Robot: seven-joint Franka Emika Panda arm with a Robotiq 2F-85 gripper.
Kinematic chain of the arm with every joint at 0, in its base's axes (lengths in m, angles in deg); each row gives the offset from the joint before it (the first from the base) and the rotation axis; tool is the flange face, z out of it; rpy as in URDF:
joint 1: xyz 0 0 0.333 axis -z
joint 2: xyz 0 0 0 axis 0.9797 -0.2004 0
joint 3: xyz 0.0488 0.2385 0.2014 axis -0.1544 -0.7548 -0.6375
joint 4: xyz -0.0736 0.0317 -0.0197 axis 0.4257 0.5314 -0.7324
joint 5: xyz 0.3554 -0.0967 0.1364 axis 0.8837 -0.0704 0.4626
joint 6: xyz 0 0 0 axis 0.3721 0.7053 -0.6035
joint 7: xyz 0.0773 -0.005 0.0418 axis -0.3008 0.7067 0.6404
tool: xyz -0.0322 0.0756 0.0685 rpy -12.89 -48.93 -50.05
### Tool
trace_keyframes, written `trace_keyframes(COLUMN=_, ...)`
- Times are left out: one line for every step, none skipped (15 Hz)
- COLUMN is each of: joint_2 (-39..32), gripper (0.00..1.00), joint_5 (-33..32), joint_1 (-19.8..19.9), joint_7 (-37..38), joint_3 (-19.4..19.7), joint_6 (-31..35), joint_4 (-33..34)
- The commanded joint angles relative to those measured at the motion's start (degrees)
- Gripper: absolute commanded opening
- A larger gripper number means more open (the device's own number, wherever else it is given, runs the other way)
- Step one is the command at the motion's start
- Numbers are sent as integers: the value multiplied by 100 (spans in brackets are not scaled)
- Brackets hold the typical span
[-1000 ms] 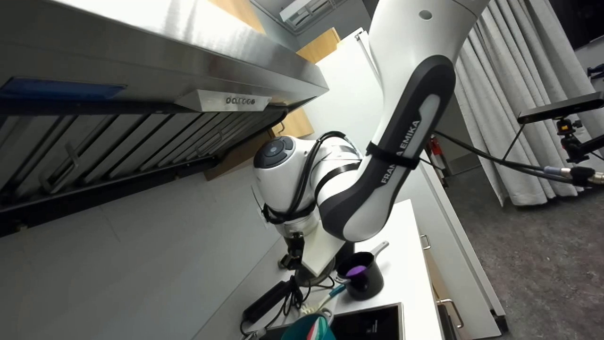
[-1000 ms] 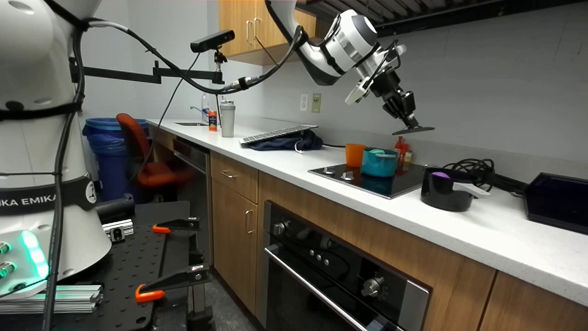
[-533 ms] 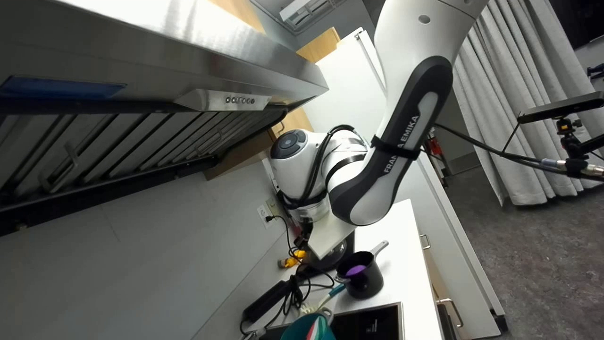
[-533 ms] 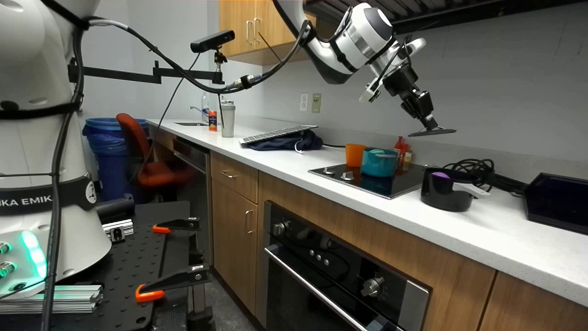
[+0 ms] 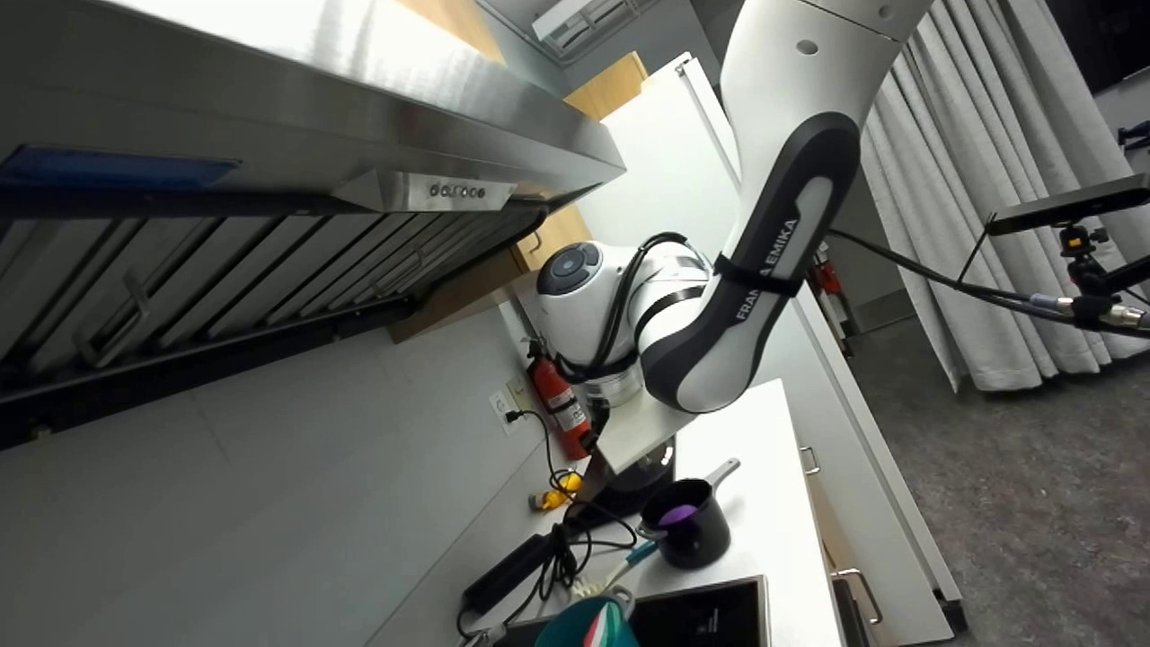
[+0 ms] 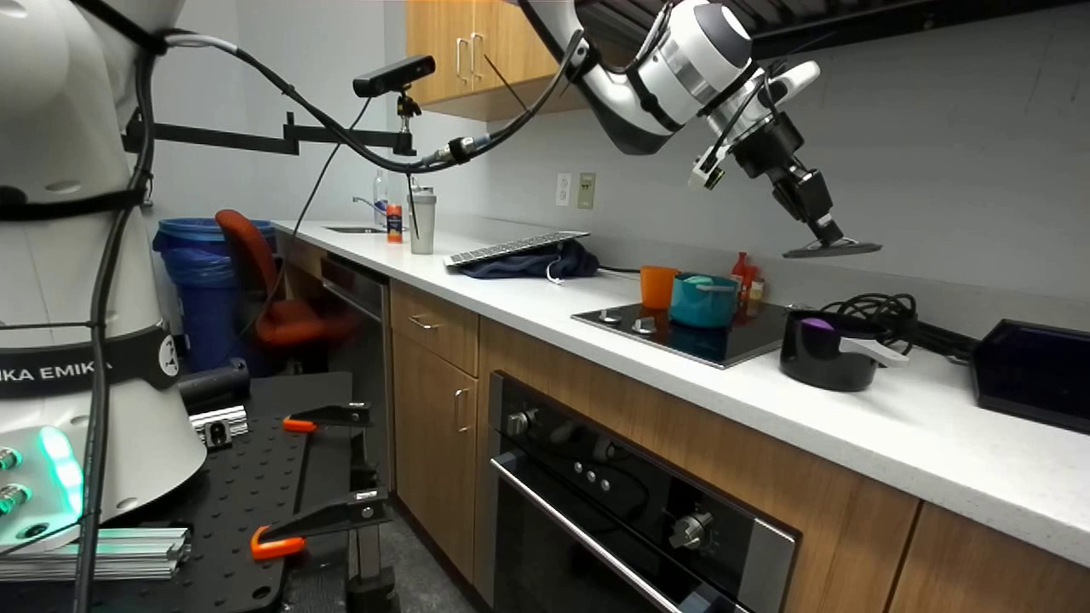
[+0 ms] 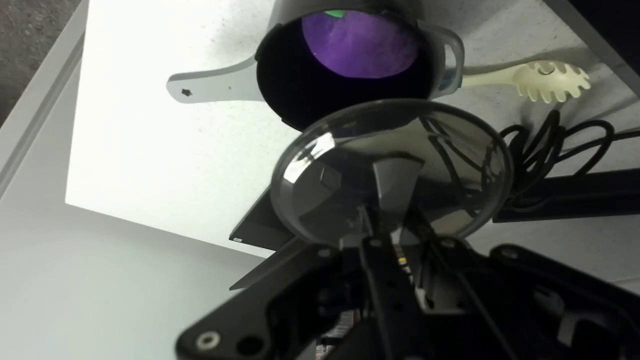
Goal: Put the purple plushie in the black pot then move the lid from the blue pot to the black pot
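Gripping the lid (image 7: 393,172) beneath them, the jaws hang higher than the black pot (image 6: 822,356).

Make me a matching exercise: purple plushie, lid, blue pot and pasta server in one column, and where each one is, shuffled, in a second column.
Things
1. purple plushie
2. lid
3. blue pot
4. pasta server

Places
A. on the cooktop
B. held by the claw
C. beside the black pot
D. inside the black pot

Pairs: 1-D; 2-B; 3-A; 4-C
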Motion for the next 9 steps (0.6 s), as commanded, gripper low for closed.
trace_keyframes(joint_2=54, gripper=3, joint_5=-107, joint_1=85, joint_7=307, joint_3=45, joint_6=178, joint_4=-140)
trace_keyframes(joint_2=45, gripper=3, joint_5=-102, joint_1=105, joint_7=323, joint_3=45, joint_6=176, joint_4=-150)
trace_keyframes(joint_2=35, gripper=3, joint_5=-100, joint_1=124, joint_7=342, joint_3=47, joint_6=181, joint_4=-168)
trace_keyframes(joint_2=27, gripper=3, joint_5=-100, joint_1=138, joint_7=366, joint_3=50, joint_6=178, joint_4=-186)
trace_keyframes(joint_2=16, gripper=3, joint_5=-89, joint_1=159, joint_7=382, joint_3=46, joint_6=185, joint_4=-210)
trace_keyframes(joint_2=2, gripper=3, joint_5=-80, joint_1=175, joint_7=384, joint_3=40, joint_6=183, joint_4=-227)
trace_keyframes(joint_2=-15, gripper=3, joint_5=-73, joint_1=190, joint_7=380, joint_3=34, joint_6=183, joint_4=-244)
trace_keyframes(joint_2=-35, gripper=3, joint_5=-59, joint_1=206, joint_7=370, joint_3=26, joint_6=184, joint_4=-254)
trace_keyframes(joint_2=-62, gripper=3, joint_5=-46, joint_1=219, joint_7=356, joint_3=18, joint_6=185, joint_4=-252)
